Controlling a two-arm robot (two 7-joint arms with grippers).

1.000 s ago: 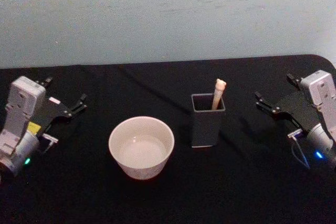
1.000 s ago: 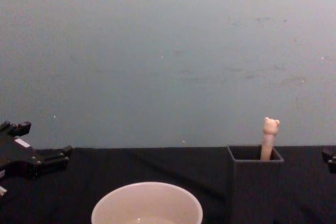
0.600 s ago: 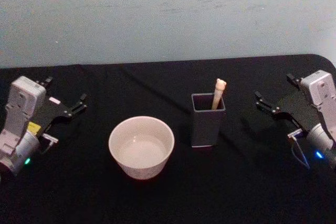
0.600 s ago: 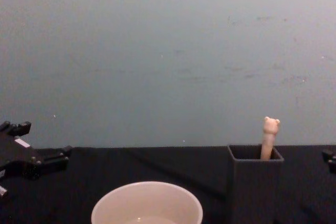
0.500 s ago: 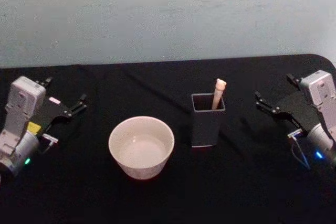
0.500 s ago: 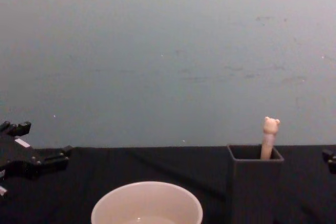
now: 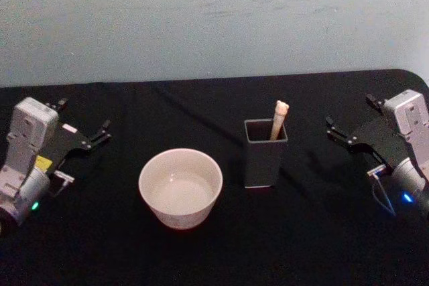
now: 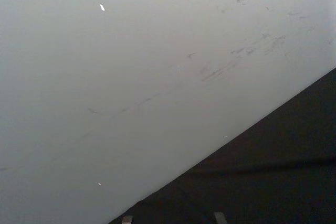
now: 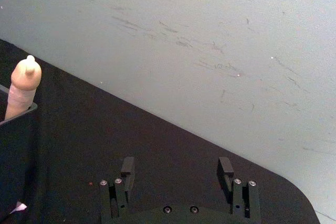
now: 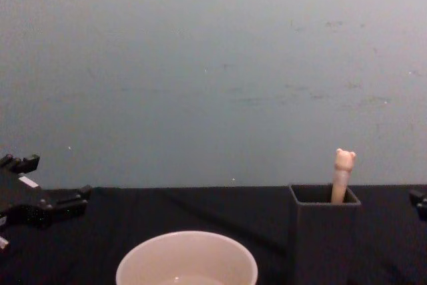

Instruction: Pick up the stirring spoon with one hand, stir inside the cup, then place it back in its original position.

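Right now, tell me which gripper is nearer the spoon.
Right. The right gripper sits open to the right of the spoon in its holder, with table between. The left gripper, also open, is much farther off to the left, beyond the cup.

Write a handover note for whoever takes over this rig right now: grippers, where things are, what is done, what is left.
The left gripper is open and empty at the table's left side, apart from the cup.
The right gripper is open and empty at the right side, apart from the holder.
The spoon stands in the holder, bear head above the rim; the cup sits left of the holder.
Done: nothing, spoon not yet picked up.
Left: grasp the spoon, stir in the cup, return it to the holder. The right gripper looks nearer.
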